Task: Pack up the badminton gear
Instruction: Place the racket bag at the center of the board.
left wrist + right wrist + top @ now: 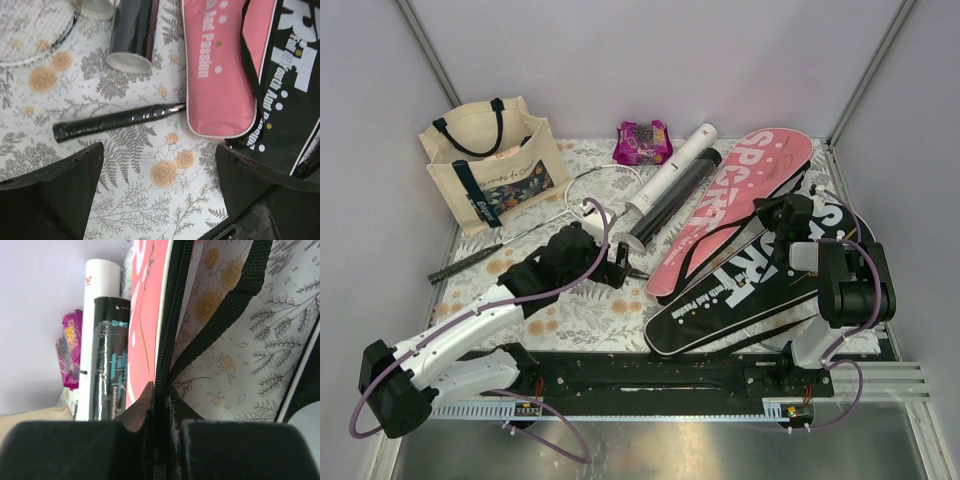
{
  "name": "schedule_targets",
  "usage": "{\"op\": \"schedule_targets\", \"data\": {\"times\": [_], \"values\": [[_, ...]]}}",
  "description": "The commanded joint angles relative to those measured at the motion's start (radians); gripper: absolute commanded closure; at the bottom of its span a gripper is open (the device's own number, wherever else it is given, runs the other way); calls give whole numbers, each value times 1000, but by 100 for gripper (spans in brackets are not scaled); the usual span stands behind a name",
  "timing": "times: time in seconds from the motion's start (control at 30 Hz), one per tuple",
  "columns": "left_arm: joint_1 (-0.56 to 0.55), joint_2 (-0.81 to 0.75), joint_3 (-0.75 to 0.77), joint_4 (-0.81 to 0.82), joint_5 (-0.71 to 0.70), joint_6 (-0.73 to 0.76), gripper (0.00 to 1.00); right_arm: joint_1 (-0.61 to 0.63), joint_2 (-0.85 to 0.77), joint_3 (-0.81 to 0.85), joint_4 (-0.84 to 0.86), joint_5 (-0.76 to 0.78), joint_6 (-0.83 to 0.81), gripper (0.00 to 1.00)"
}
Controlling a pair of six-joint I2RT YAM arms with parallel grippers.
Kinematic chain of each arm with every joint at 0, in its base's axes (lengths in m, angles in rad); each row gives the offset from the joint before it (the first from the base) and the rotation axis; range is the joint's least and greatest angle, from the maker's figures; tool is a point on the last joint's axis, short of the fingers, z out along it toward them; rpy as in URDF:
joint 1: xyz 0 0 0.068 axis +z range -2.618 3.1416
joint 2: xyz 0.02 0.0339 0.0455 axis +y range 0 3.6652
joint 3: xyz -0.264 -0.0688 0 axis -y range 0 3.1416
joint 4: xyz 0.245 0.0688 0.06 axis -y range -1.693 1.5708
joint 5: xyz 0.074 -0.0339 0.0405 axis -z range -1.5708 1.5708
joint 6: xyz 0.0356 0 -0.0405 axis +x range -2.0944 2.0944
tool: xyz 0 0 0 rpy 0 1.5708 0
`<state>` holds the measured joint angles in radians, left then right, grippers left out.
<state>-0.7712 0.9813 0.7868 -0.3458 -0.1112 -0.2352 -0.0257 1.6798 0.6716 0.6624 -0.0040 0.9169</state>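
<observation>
Left gripper [160, 150]: fingers spread wide, holding nothing, hovering over the floral table [165, 200] just short of a black racket handle [115, 120]; the handle lies flat, its thin end meeting the lower end of the pink cover [220, 75]. Right gripper [160, 392]: fingers closed on the pink cover's zipper edge, pinched tight; black cover [740, 300] lies alongside, partly overlapped by the pink one; white tube [675, 170] and black tube [670, 205] lie side by side, left of the covers.
</observation>
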Motion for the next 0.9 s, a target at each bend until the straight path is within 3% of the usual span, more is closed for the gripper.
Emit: {"op": "schedule_targets", "data": {"times": [0.0,0.1,0.4,0.53,0.63,0.7,0.83,0.87], "values": [[1,8,-29,-18,2,-90,7,-14,-43,2,183,107,92,100],[3,17,-60,19,19,-145,14,-26,-31,6,253,96,169,100],[3,13,-152,108,-36,-263,20,-54,21,-4,368,81,195,100],[3,39,-112,70,-157,-283,20,-66,60,16,342,27,181,99],[27,86,-34,47,-212,-293,20,-66,54,-3,313,39,162,71],[58,138,18,53,-203,-288,22,-71,22,25,191,44,137,63],[144,267,123,74,-144,-276,28,-80,-95,233,-561,68,67,43],[160,307,150,73,-119,-276,30,-80,-112,270,-657,68,54,35]]}}
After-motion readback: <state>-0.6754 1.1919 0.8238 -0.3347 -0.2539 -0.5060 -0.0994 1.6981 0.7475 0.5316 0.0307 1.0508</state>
